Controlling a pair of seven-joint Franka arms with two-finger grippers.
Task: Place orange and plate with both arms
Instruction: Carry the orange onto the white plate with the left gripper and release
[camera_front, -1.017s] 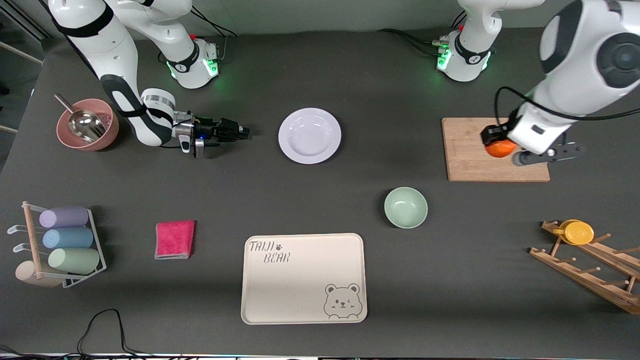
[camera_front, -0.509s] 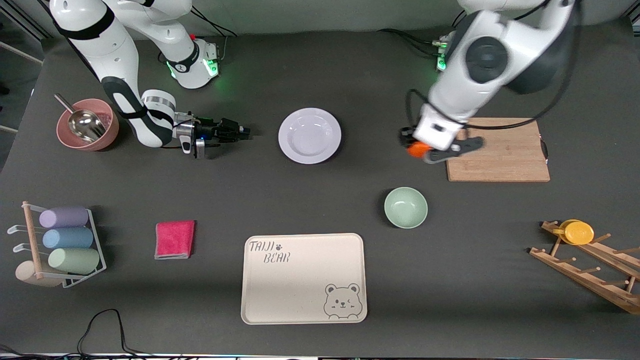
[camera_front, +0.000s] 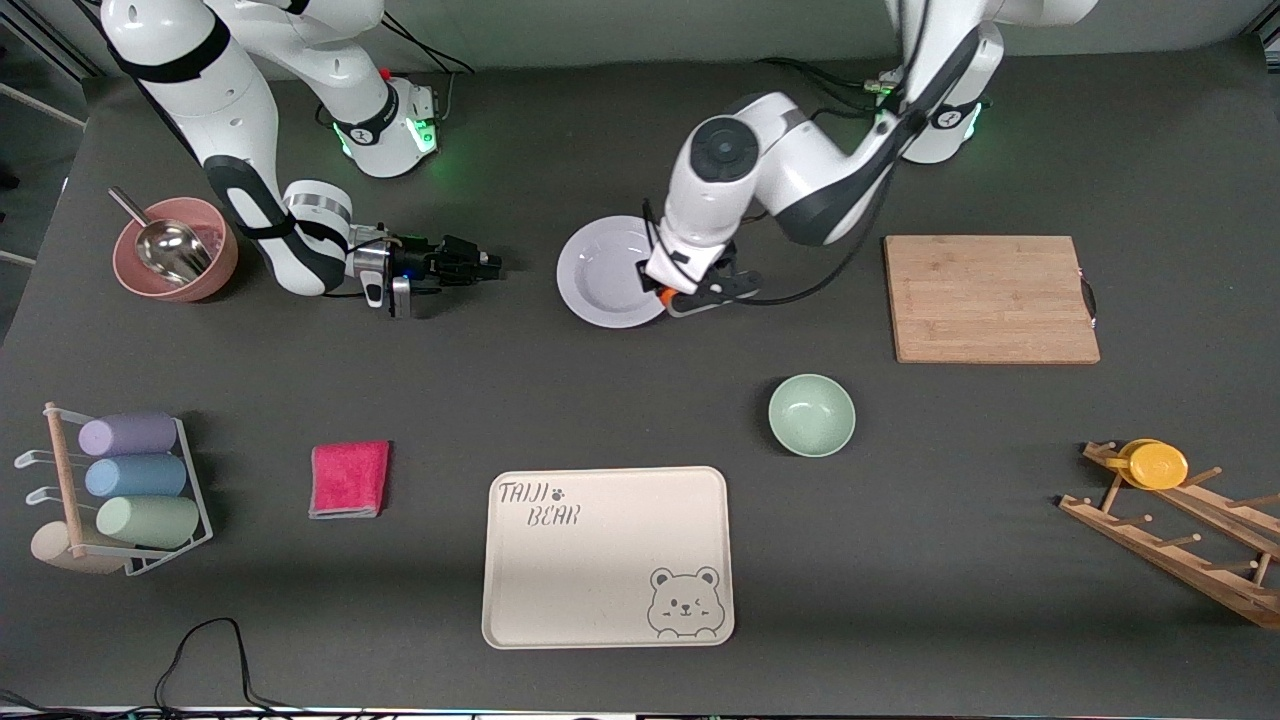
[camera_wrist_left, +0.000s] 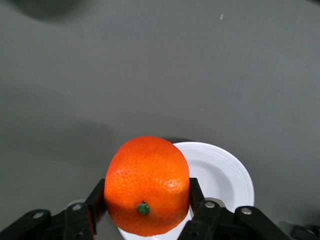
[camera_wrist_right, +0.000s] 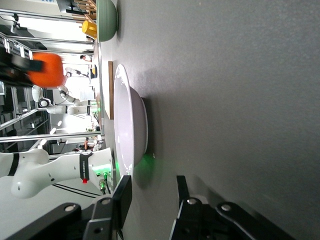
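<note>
The pale lavender-white plate (camera_front: 605, 270) lies on the table between the two arms. My left gripper (camera_front: 668, 295) is shut on the orange (camera_front: 665, 296) and holds it over the plate's rim at the side toward the left arm's end. In the left wrist view the orange (camera_wrist_left: 147, 185) sits between the black fingers (camera_wrist_left: 96, 197), with the plate (camera_wrist_left: 220, 172) below it. My right gripper (camera_front: 490, 263) is open and empty, low over the table beside the plate toward the right arm's end. Its wrist view shows the plate (camera_wrist_right: 131, 120) edge-on ahead of the right gripper (camera_wrist_right: 152, 197), and the orange (camera_wrist_right: 47, 70) above it.
A wooden cutting board (camera_front: 990, 298) lies toward the left arm's end. A mint-green bowl (camera_front: 811, 415) and a cream bear tray (camera_front: 607, 557) lie nearer the camera. A pink bowl with a scoop (camera_front: 175, 250), a pink cloth (camera_front: 349, 479), a cup rack (camera_front: 120, 490) and a yellow mug (camera_front: 1160, 465) on a wooden rack stand around.
My left gripper has carried the orange from over the cutting board across to the plate's rim. The right arm has not moved.
</note>
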